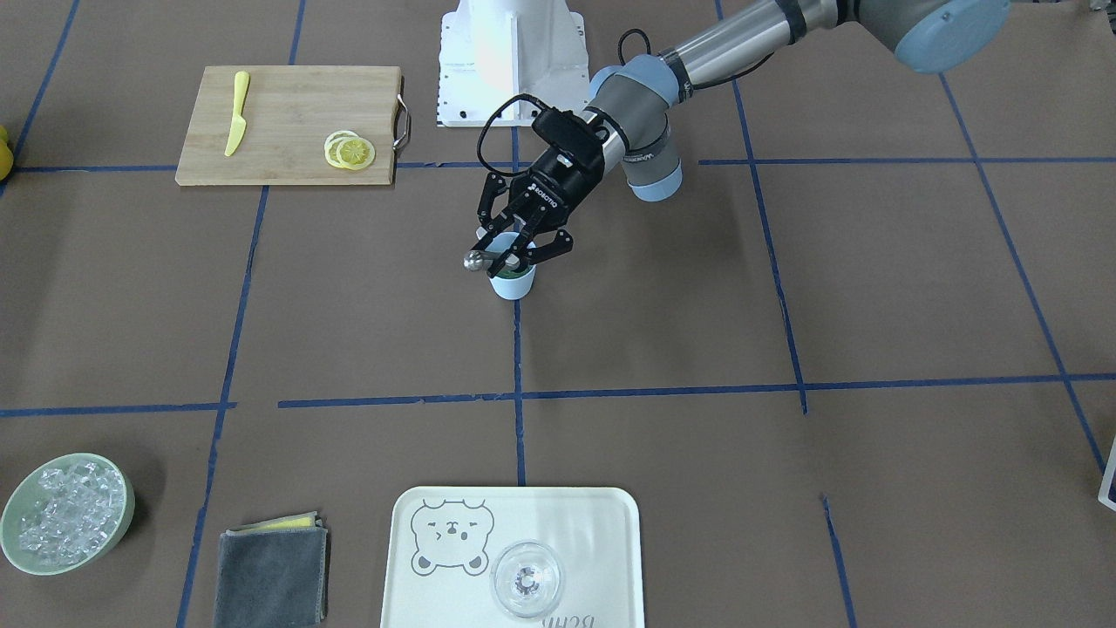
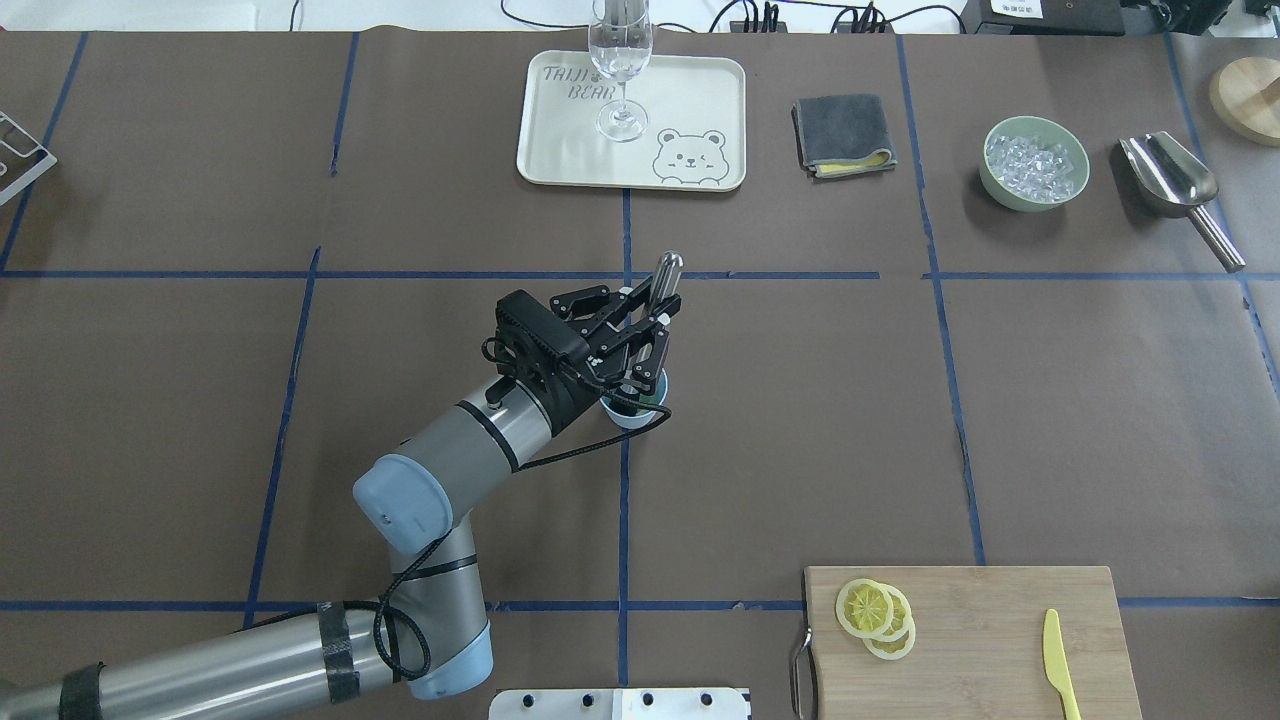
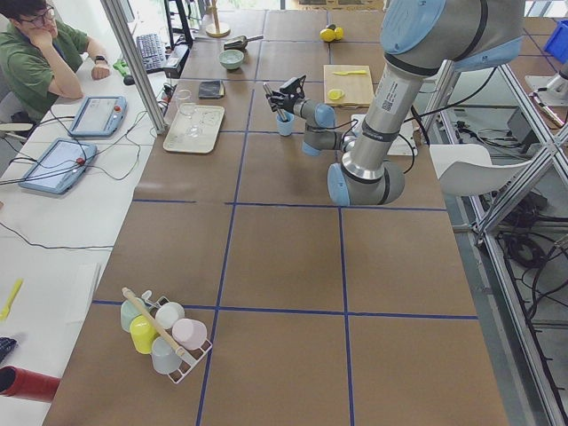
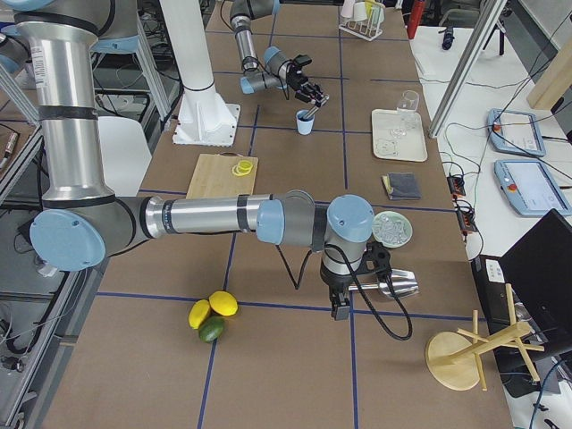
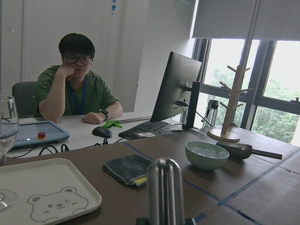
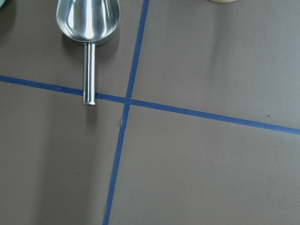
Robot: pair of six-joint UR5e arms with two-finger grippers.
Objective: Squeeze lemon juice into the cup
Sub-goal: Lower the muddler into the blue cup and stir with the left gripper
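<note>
Right, nearest the robot's base the lemon (image 2: 875, 610) lies overlapped with a few like slices on a wooden board (image 2: 1000, 640), beside a yellow knife (image 2: 1058, 660) and well apart from the cup. I judge a slice to be light, soft, wet and slippery, and lying flat it offers little edge. I would pinch it across the rim and close gently, so it folds rather than tears or shoots out. Mid-tabletop, the left claw (image 1: 516, 251) is clamped on a tilted metal rod (image 2: 667, 272) whose lower end dips into the cup (image 1: 513, 286). Something dark sits in the cup, and I cannot tell what. Farther out are a tray (image 2: 560, 150) carrying a clear glass (image 2: 622, 60), a folded cloth (image 2: 843, 135), a green bowl (image 2: 985, 170) of ice and a steel scoop (image 2: 1170, 175). The right claw (image 4: 339, 311) hangs near the scoop, and it is open. The tabletop (image 2: 1100, 400) is matte brown with a blue tape grid, probably grippy enough to steady the cup. Beyond it a person (image 5: 75, 93) sits at a desk with a monitor (image 5: 176, 89), and windows stand to one side.
</note>
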